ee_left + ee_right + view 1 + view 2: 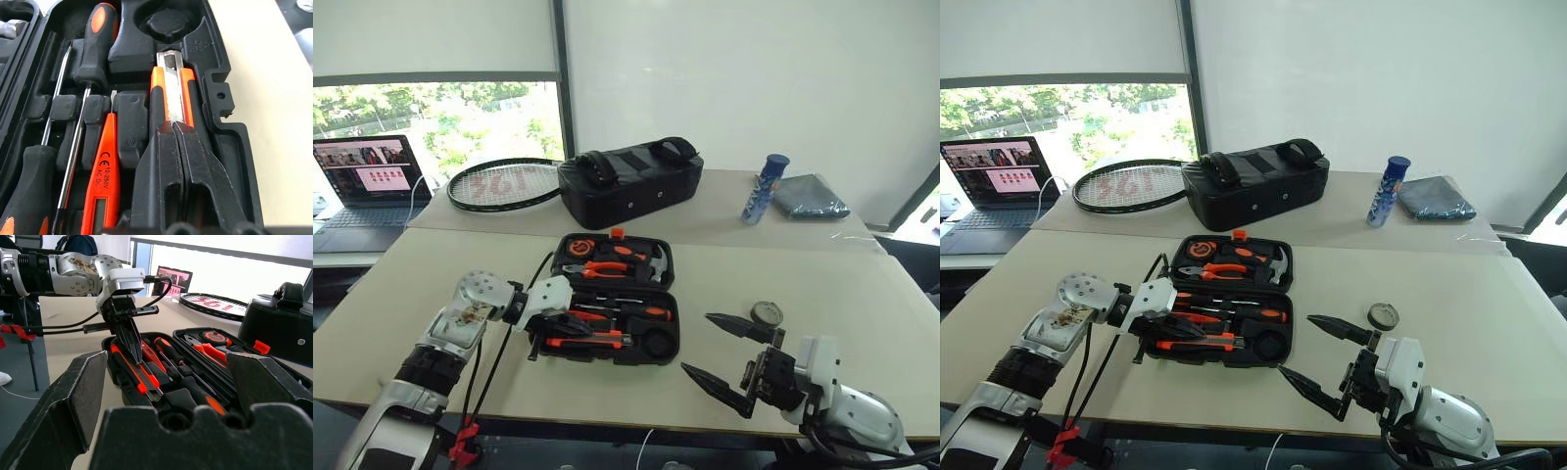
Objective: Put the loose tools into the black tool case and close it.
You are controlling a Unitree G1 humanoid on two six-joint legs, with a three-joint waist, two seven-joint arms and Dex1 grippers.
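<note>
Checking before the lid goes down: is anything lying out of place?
Yes: a small round tape roll lies on the table, outside the open black tool case. The utility knife sits in its slot.

The black tool case point(658, 315) was matt moulded plastic, slightly grainy inside. The utility knife point(172, 93) had glossy orange plastic sides and a dull, scratched metal blade strip (a little worn). The screwdriver shafts point(73, 147) looked like smooth bright metal. The table point(862, 294) was plain matt beige.
</note>
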